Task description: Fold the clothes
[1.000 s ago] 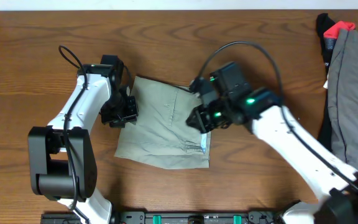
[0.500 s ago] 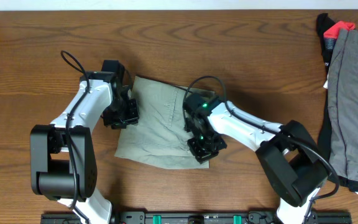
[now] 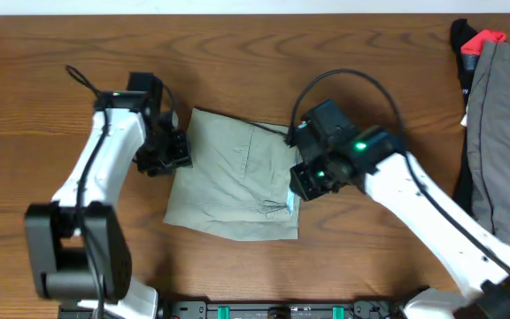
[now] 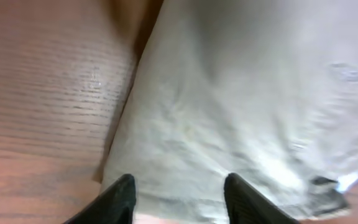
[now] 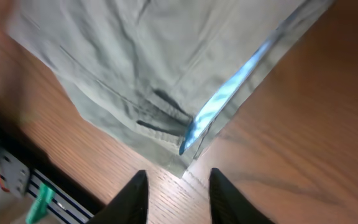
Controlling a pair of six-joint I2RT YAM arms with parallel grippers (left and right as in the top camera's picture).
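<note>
Folded shorts flat on the worktop, both grippers now at their side edges.

Since half a second ago the right gripper [image 3: 301, 182] has left the near right corner of the khaki shorts [image 3: 233, 182] and hangs at their right edge, jaws parted with only wood and the hem corner showing between them, holding nothing. The left gripper [image 3: 168, 155] has drawn back to the shorts' left edge, jaws likewise apart and empty over the cloth. The shorts lie as before in one folded rectangle, a pale blue lining strip [image 5: 229, 93] showing along their right edge. Count: one pair of shorts, two grippers, one grey garment [image 3: 503, 133] and one black and red cloth [image 3: 478, 44], both well to the right of the shorts. Bare worktop [image 3: 326, 53] lies behind and to the left of the shorts; their near edge sits close to the worktop's front edge.
</note>
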